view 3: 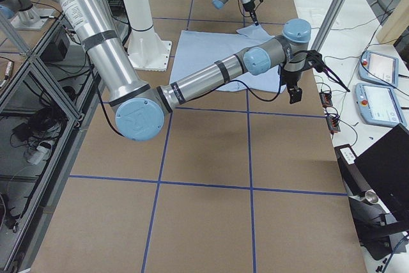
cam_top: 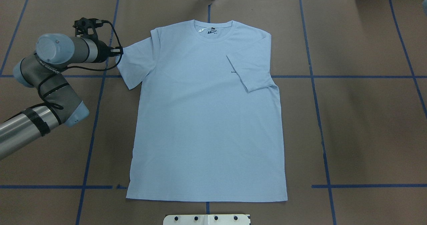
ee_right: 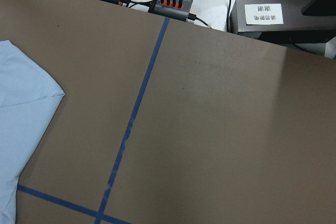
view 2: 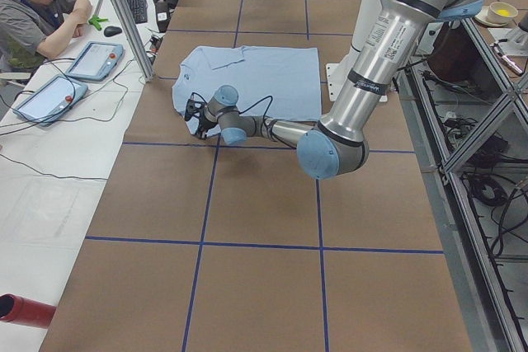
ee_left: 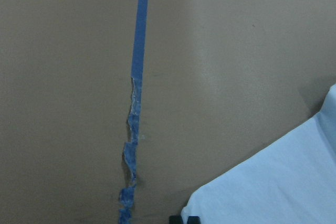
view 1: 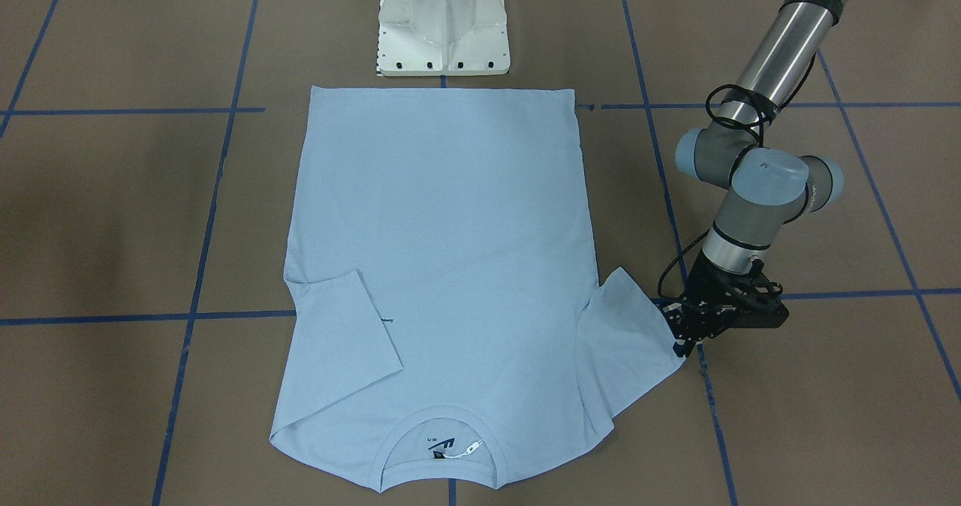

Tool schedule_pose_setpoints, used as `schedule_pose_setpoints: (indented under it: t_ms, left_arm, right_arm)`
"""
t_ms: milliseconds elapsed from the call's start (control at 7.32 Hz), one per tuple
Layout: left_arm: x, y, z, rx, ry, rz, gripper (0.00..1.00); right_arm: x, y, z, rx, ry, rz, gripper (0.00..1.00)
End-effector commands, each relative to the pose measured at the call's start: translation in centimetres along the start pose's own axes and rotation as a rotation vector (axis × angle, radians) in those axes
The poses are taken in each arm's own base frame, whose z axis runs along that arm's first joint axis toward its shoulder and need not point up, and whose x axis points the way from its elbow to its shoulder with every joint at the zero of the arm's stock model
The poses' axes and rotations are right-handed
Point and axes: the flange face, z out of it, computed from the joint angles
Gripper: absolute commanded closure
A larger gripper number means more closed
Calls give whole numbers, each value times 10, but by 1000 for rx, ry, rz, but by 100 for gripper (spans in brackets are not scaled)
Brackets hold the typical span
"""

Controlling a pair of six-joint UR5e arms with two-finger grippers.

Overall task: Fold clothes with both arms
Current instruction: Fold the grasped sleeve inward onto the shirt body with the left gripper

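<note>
T-shirt, light blue, lies flat on the brown worktop, with its collar at 12 o'clock and its hem at 6 in the overhead view. Its 3 o'clock sleeve is folded in over the chest, and the 9 o'clock sleeve lies spread. The left gripper sits at that sleeve's outer edge; its fingers pinch the cloth. The right gripper hangs clear of the shirt, its opening unreadable.

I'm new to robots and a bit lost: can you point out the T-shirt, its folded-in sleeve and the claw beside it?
T-shirt (cam_top: pixel 206 118): overhead view, middle of its body.
Folded-in sleeve (cam_top: pixel 251 69): overhead view, middle of the flap.
Left claw (cam_top: pixel 119 51): overhead view, between its fingertips.
</note>
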Motion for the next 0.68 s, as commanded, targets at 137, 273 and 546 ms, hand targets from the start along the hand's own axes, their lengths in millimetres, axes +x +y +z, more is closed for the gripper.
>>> schedule_pose_setpoints:
  t_ms: [137, 273, 546]
  left_arm:
    - [102, -23, -38, -37, -43, -67, 100]
    - [144, -18, -40, -65, -66, -105, 100]
    - [200, -4, -36, -59, -113, -127, 100]
  right_arm:
    - [-1, 0, 1, 0, -1, 1, 0]
    - [-2, -1, 0, 3, -2, -2, 0]
    - [-4, -1, 1, 2, -3, -3, 0]
